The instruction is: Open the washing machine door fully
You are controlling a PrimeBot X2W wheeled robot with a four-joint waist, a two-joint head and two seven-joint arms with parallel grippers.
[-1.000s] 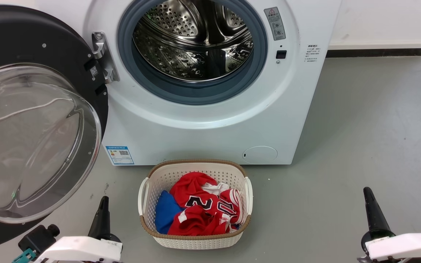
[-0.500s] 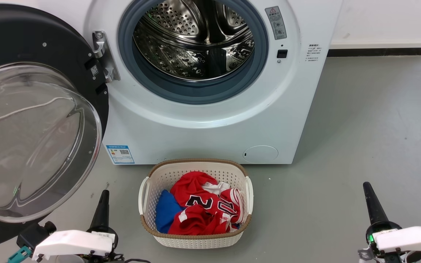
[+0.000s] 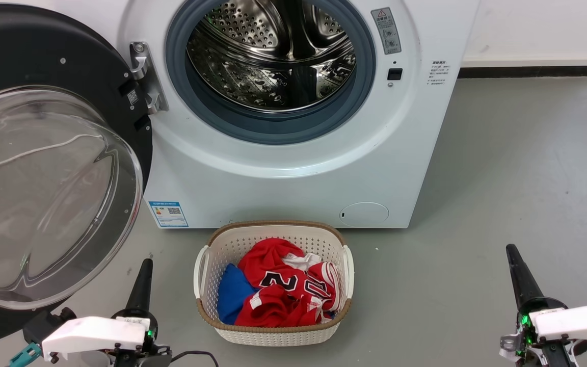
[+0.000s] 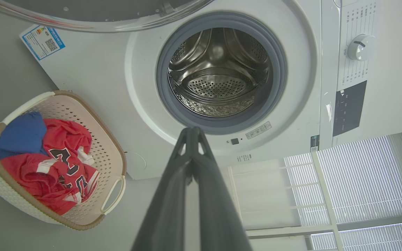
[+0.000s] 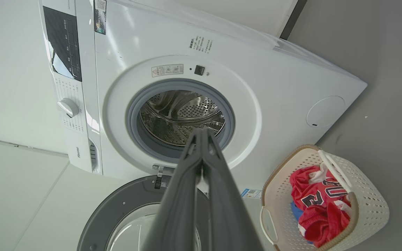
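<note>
Since both arms sit low at the near edge, I'll start there. The left gripper (image 3: pixel 145 266) is at the near left with its two dark fingers pressed together into one point, nothing between them. The right gripper (image 3: pixel 511 251) at the near right is closed up the same way, also holding nothing.

Between them, a bit further out on the grey floor (image 3: pixel 502 178), sits a white perforated basket (image 3: pixel 273 337) with a brown rim. It's parked just in front of the machine, right in the middle. Inside is a crumpled red jersey (image 3: pixel 283 290) with dark numbers on it and a blue cloth (image 3: pixel 230 295) tucked on the left side.

On the left, the washing machine door (image 3: pixel 69 61) is swung wide open. Its glass bowl (image 3: pixel 44 204) bulges toward the camera just beside and above the left gripper, not touching it as far as I can see. The metal hinge (image 3: pixel 145 76) ties it to the left of the opening.

Behind the basket is the washing machine (image 3: pixel 283 188), with the blue-edged sticker (image 3: pixel 168 214) low on the left and the round cap (image 3: pixel 364 214) low on the right. Further in, the grey rubber ring (image 3: pixel 273 130) frames the steel drum (image 3: pixel 273 51). A pale wall (image 3: pixel 528 30) runs along the far right.

Compared with a second ago, both finger pairs reach a bit further toward the machine, the white wrist housings sit higher in the head view, and green lights glow at both wrists. Door, basket and machine haven't budged, just a tiny camera shift.
</note>
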